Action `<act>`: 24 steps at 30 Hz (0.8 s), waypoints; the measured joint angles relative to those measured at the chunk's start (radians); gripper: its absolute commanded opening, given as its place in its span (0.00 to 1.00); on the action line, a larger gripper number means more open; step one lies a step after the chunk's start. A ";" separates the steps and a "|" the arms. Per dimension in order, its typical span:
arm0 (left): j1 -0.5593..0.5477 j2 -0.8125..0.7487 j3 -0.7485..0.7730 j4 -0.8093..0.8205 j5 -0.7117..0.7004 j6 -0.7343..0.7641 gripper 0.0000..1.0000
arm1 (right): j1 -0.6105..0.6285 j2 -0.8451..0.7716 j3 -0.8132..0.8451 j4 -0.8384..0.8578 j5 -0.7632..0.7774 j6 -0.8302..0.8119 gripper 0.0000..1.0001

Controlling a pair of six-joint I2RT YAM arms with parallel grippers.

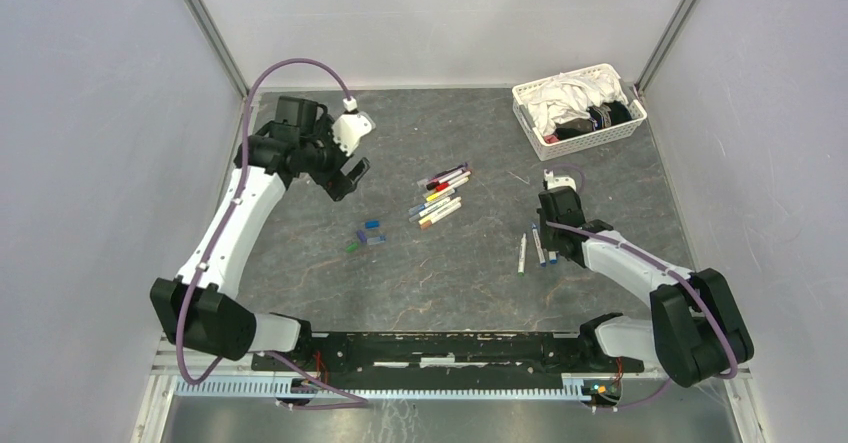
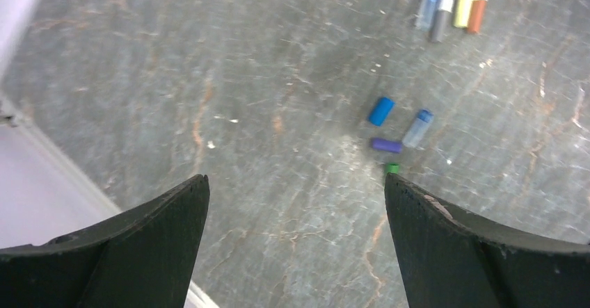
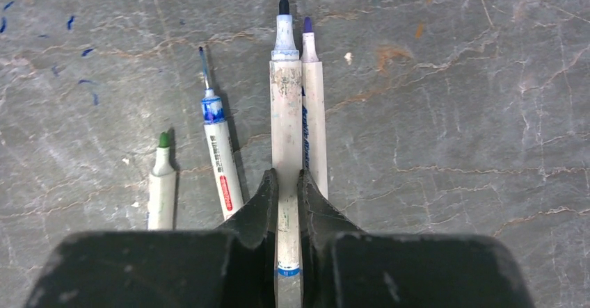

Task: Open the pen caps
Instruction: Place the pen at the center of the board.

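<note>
Though unclear overhead, right end effector — pinching pen.

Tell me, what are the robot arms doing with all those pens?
They are taking caps off pens. The right tool is pinching a dark-tipped pen, already uncapped, beside three other uncapped pens on the table. The left tool hangs wide open above four loose caps. A bunch of pens lies in the middle, seemingly unopened.
</note>
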 measured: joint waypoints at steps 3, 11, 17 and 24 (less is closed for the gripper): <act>0.030 -0.056 -0.003 0.034 -0.026 0.000 1.00 | -0.018 0.015 0.000 0.009 0.007 0.006 0.06; 0.052 -0.114 -0.003 0.051 -0.025 -0.005 1.00 | -0.035 0.018 0.000 0.005 0.054 0.005 0.11; 0.072 -0.107 -0.003 0.054 -0.008 -0.023 1.00 | -0.035 -0.010 0.024 -0.051 0.061 -0.008 0.35; 0.116 -0.124 -0.002 0.069 0.023 -0.042 1.00 | 0.078 -0.010 0.178 -0.052 0.043 0.008 0.59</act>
